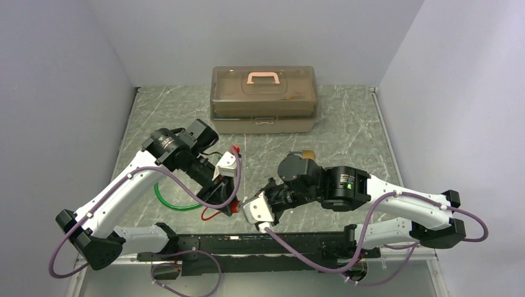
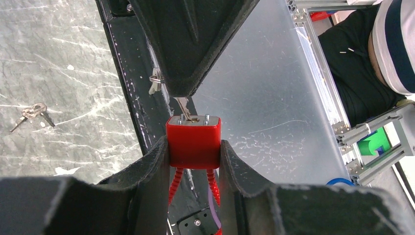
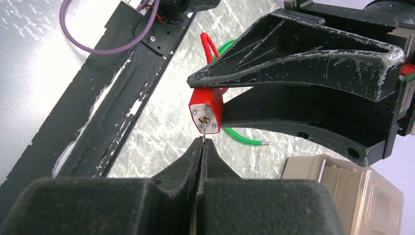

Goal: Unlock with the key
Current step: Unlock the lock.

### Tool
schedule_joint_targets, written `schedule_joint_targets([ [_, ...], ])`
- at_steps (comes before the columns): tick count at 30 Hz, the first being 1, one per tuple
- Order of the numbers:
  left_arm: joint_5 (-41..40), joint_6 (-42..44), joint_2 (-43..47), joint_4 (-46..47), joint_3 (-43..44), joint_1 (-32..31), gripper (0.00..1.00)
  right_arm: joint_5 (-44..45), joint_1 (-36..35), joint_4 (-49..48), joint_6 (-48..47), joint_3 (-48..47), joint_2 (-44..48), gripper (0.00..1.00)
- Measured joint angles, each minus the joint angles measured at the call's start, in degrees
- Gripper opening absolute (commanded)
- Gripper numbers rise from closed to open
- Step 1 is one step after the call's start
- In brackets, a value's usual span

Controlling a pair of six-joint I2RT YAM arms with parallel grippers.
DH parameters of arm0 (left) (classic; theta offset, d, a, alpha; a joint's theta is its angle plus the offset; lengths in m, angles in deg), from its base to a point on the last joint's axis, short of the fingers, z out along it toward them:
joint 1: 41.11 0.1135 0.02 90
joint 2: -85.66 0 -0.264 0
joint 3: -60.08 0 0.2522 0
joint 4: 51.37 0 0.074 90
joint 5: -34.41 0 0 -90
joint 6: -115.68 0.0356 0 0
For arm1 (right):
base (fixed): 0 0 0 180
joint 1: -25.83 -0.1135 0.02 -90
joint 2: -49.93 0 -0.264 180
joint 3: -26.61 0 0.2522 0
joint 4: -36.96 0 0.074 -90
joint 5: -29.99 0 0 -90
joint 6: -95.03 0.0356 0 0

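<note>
My left gripper (image 2: pixel 194 147) is shut on a red square lock body (image 2: pixel 194 144) that hangs on red ribbed wire (image 2: pixel 213 188). It holds the body above the table's near edge (image 1: pixel 228 203). My right gripper (image 3: pixel 203 142) is shut on the tiny silver key (image 3: pixel 203 131). The key's blade (image 2: pixel 183 108) meets the slot in the red body's silver-studded face (image 3: pixel 205 117). The two grippers face tip to tip, with the right gripper (image 1: pixel 244 203) just right of the red body. A small brass padlock (image 1: pixel 304 153) lies on the table behind the right arm.
A tan lidded box (image 1: pixel 264 99) stands at the back centre and also shows in the right wrist view (image 3: pixel 342 186). A green cable (image 1: pixel 166 199) with a silver tip (image 3: pixel 264 144) lies under the left arm. Spare keys on a ring (image 2: pixel 32 113) lie on the marble top. A black rail (image 1: pixel 260 244) runs along the near edge.
</note>
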Motion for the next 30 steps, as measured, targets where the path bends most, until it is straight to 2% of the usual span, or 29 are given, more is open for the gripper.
schedule_joint_targets([
  [18, 0.2, -2.9, 0.0, -1.0, 1.4, 1.4, 0.05, 2.2, -1.6, -2.3, -1.3, 0.4, 0.0, 0.0],
  [30, 1.0, -3.2, 0.0, -1.2, 2.9, 1.7, 0.05, 3.5, -3.1, -9.8, -3.4, 4.6, 1.6, 0.0],
])
